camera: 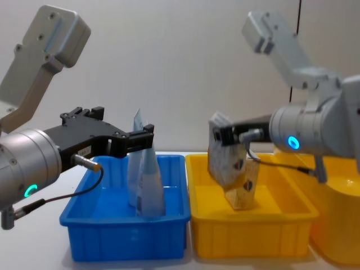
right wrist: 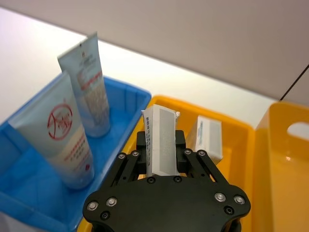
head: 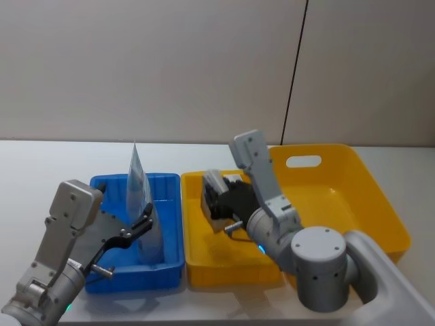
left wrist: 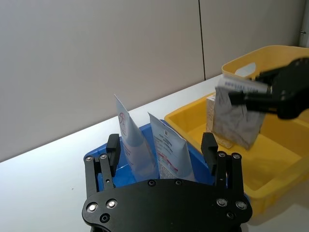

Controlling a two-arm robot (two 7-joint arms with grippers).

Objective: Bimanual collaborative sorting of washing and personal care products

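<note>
Chest view: left gripper, fingers wide apart near two tubes; right gripper, fingers tight on a carton.

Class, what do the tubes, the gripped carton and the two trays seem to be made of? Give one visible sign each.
Tubes: probably soft plastic, slightly glossy; flat crimped tops. Carton in the right tool: likely matte card; sharp folded edges. Blue tray and yellow tray: seemingly rigid moulded plastic; smooth, uniform colour.
</note>
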